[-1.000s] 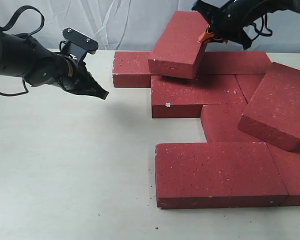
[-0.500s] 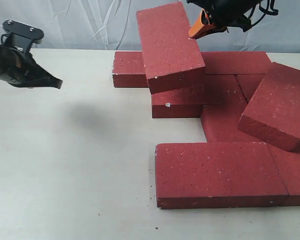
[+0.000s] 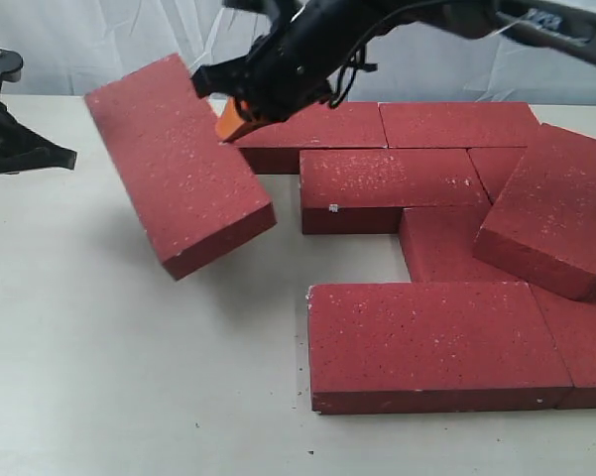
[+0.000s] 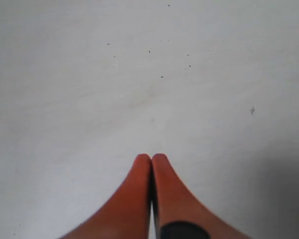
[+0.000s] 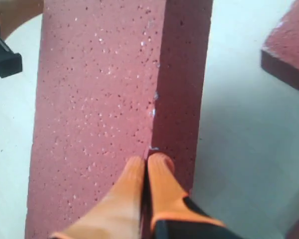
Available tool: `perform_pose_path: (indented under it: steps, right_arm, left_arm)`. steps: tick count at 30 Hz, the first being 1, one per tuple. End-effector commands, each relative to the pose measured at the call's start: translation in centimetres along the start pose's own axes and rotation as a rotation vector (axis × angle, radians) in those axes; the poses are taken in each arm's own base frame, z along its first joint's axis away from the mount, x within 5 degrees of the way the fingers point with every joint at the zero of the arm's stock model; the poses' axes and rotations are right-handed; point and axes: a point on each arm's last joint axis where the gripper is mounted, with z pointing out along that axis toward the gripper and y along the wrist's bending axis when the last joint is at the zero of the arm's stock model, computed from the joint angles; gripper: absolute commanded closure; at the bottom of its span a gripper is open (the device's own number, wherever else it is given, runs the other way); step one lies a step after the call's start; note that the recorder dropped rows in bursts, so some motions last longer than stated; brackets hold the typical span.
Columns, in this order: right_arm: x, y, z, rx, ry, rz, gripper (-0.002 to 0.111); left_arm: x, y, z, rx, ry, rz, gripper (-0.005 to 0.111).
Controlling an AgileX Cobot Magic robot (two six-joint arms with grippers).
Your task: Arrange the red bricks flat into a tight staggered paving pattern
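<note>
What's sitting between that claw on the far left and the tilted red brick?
Nothing. In the exterior view, only bare pale table separates the left gripper from the tilted brick.

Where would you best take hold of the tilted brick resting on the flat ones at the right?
Probably its near edge, pinched across the thickness, coming from the camera's side: the tilted brick sits propped on the flat bricks, so that edge face is exposed.
</note>
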Motion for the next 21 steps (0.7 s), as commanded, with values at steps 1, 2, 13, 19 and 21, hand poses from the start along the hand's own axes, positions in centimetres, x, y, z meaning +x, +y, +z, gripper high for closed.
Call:
perform_pose_path:
  steps: [1,2,13,19,21]
  right_arm:
    - [0.6,0.3,3.6,0.01,-0.005,-0.016,0.108]
    - [0.8,0.2,4.1,0.007,0.004,-0.012,0.108]
    - [2.6,-1.8,7.4,0.011,0.094,0.068,0.067]
    - [1.7,-1.3,6.0,0.04,0.052,0.022,0.039]
    - [1.3,-1.0,5.1,0.064,0.067,-0.026,0.046]
  left_arm:
    - [0.2,1.3,-0.1,-0.022,-0.006,-0.03,0.107]
    - [0.3,1.7,-0.1,-0.03,-0.004,-0.041,0.107]
    - [1.1,3.4,0.0,-0.04,-0.046,-0.105,0.107]
    - [1.2,3.4,0.0,-0.041,-0.042,-0.104,0.107]
    - [1.3,3.4,0.0,-0.044,-0.028,-0.104,0.107]
